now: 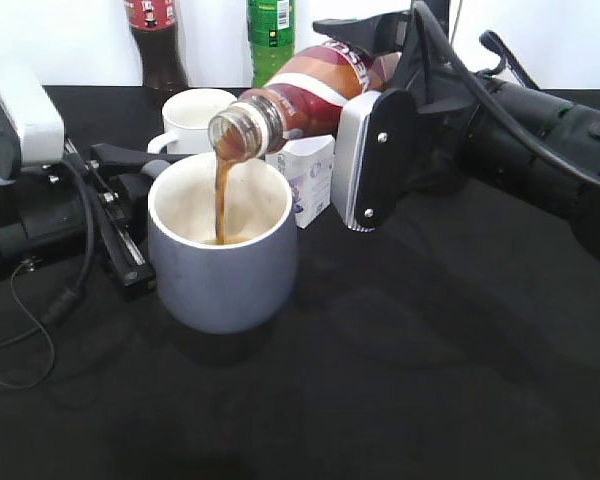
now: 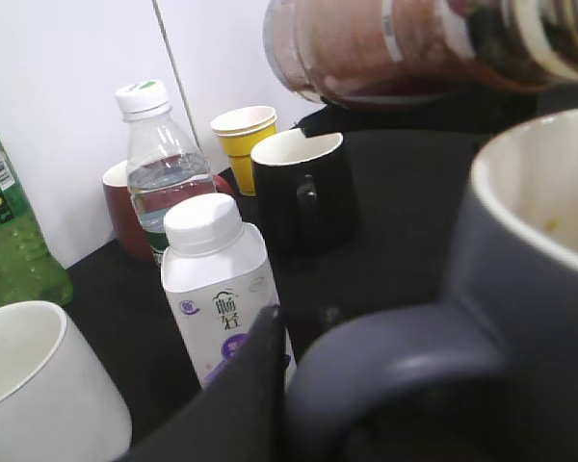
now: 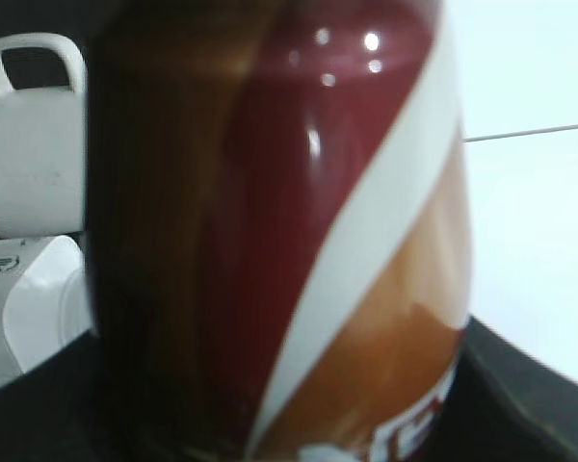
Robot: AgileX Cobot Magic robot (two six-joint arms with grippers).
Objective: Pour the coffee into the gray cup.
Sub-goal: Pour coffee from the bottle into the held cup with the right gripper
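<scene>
White mug (image 1: 195,112) stands at the back of the black table (image 1: 430,380), with a dark cola bottle (image 1: 158,42) and a green bottle (image 1: 271,35) behind it against the wall. White carton bottle (image 2: 222,289) — purple print, white cap — stands in front of a clear water bottle (image 2: 159,168). Farther off: black mug (image 2: 303,192), yellow paper cups (image 2: 244,135), dark red cup (image 2: 125,207) — partly hidden.
</scene>
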